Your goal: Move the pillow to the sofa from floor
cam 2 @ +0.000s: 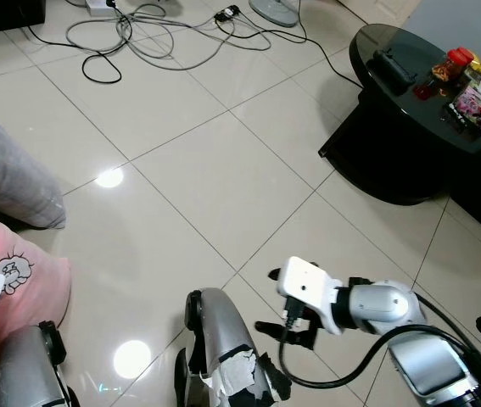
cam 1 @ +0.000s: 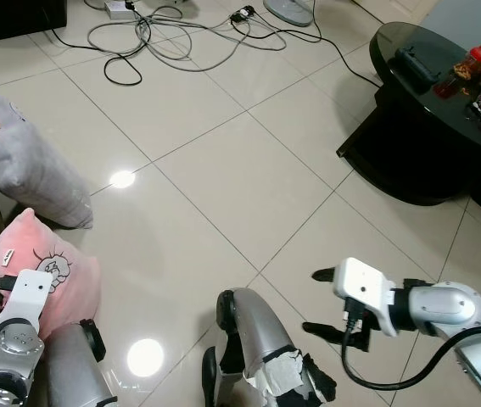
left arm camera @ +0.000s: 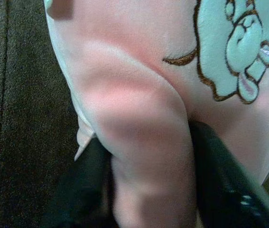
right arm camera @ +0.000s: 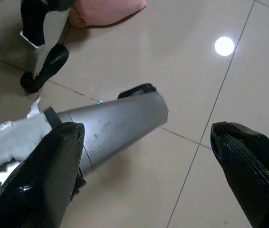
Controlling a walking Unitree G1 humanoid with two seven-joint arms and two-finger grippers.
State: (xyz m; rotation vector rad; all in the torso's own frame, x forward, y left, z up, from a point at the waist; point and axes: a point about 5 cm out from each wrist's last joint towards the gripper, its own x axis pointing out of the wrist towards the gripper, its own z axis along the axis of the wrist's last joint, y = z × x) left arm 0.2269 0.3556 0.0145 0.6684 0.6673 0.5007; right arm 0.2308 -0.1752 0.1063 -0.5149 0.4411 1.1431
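Cream tiled floor (cam 1: 223, 170) spans the scene, crossed by grout lines and two bright reflections. Brown sofa (left arm camera: 15, 118) is cut off at the frame's left edge; its dark woven fabric shows beside the pillow in the left wrist view. Black glossy surface (cam 1: 410, 51), upper right, carries small packets and a red-lidded jar, too small to identify. Grey cushion (cam 1: 28, 161) leans at the sofa's edge, partly cropped. Pink pillow (cam 1: 45, 271), printed with a cartoon figure, lies below the grey cushion against the sofa, its lower part hidden by the left arm. Left gripper (left arm camera: 143, 190) has its jaws clamped on a fold of the pillow. Right gripper (cam 1: 321, 301) hovers over the floor, jaws apart, holding nothing. Grey cables (cam 1: 164, 34) tangle at the far edge.
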